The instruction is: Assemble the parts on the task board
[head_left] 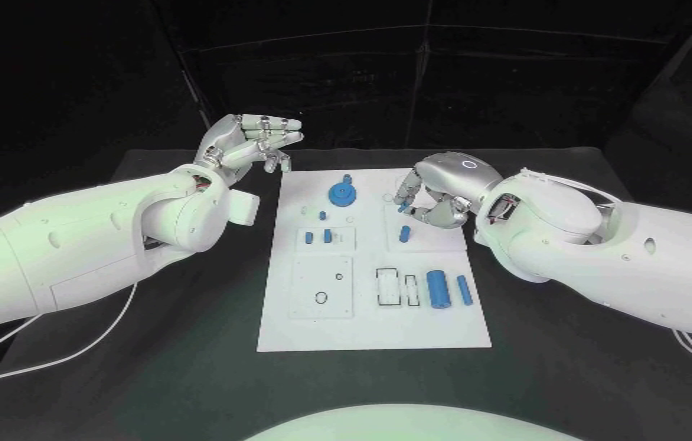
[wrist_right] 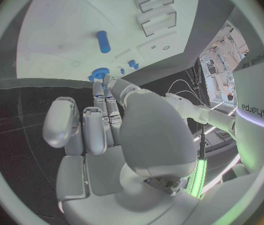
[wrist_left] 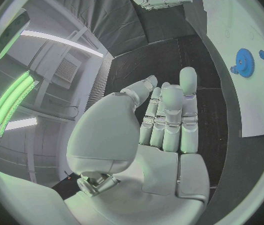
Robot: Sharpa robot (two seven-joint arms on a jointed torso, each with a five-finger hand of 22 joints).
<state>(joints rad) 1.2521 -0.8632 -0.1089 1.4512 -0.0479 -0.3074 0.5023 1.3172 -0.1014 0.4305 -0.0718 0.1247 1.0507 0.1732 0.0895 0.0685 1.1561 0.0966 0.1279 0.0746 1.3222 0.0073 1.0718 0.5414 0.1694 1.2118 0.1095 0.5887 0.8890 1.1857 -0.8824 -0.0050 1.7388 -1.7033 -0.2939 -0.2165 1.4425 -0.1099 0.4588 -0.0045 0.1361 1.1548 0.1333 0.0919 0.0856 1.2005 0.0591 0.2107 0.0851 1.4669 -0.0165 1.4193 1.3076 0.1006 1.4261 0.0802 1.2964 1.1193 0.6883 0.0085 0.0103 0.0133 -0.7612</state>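
The head camera looks steeply down on the task board [head_left: 372,331] from above. Each wrist camera sits close behind its own hand, facing along the fingers toward the board; all three share the blue gear [head_left: 342,194].

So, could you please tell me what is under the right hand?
The right hand hovers over the task board's far right part. A small blue part shows just before its fingers; whatever lies directly beneath the palm is covered.

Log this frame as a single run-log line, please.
left hand: raised off the task board, empty | right hand: curled over board's far right | blue gear: on board
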